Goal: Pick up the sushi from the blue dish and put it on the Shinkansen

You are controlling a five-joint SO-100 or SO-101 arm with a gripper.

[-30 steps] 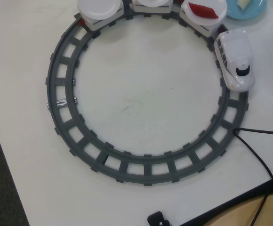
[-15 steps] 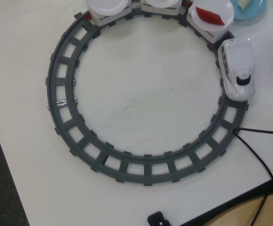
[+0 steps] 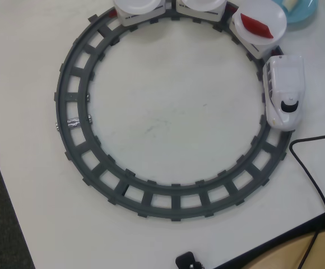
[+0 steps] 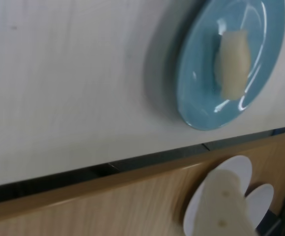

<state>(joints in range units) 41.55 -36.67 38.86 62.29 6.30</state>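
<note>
In the wrist view, the pale cream sushi (image 4: 233, 61) lies lengthwise on the sky-blue dish (image 4: 196, 73) near the table's edge. My gripper (image 4: 243, 187) shows at the bottom right as a blurred cream finger (image 4: 223, 206) with white rounded tips beyond it, over a wooden surface past the table's edge and apart from the dish. It holds nothing I can see, and its opening is unclear. In the overhead view, the dish (image 3: 305, 11) is cut off at the top right corner. The white Shinkansen (image 3: 284, 92) stands on the right of the track and my gripper is not seen.
A grey ring track (image 3: 73, 134) fills the table. The car behind the train carries a white plate (image 3: 272, 14) with a dark red piece (image 3: 258, 26). Two more white plates (image 3: 135, 5) are at the top edge. A black cable (image 3: 308, 162) runs at the right.
</note>
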